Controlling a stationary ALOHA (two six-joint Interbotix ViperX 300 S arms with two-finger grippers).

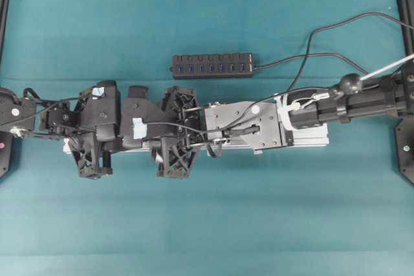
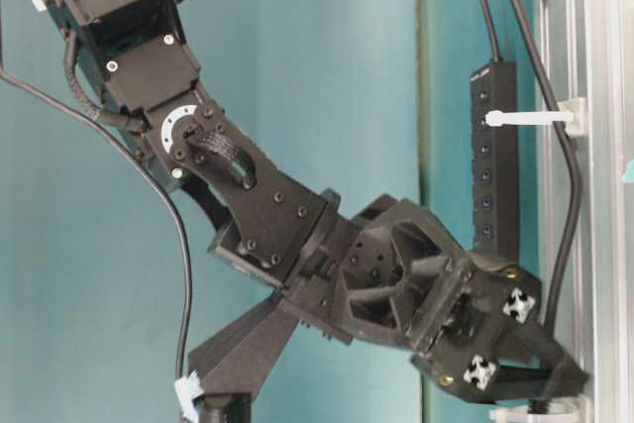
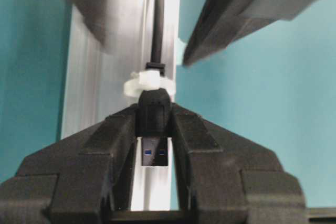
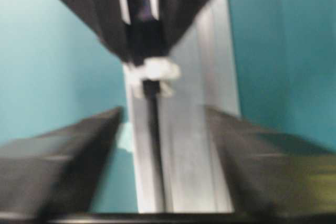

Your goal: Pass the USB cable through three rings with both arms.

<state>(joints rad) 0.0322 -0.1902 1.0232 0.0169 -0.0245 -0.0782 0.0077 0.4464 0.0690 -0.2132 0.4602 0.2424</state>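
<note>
**Plug held at a ring, right jaws parted**

We see the two black lattice-wristed arms stretched toward each other along the long silver aluminium rail (image 3: 100, 108), which lies on the teal cloth (image 1: 194, 224). The left gripper (image 3: 153, 129) slants down toward the rail, its wedge fingers clenched on the small black rectangular plug (image 3: 153, 116) of the thin black USB cable (image 3: 157, 19). The plug sits just at a small whitish translucent plastic ring (image 3: 149, 83), and the cord runs on beyond it down the rail's groove. Facing it, the right gripper (image 4: 163, 156) stands released: its blurred fingers flank the cord without touching it. At table level two more whitish rings (image 2: 530, 118) show along the rail, the cord lying beside them. A black multi-port hub (image 1: 212, 65) rests well apart behind.
</note>
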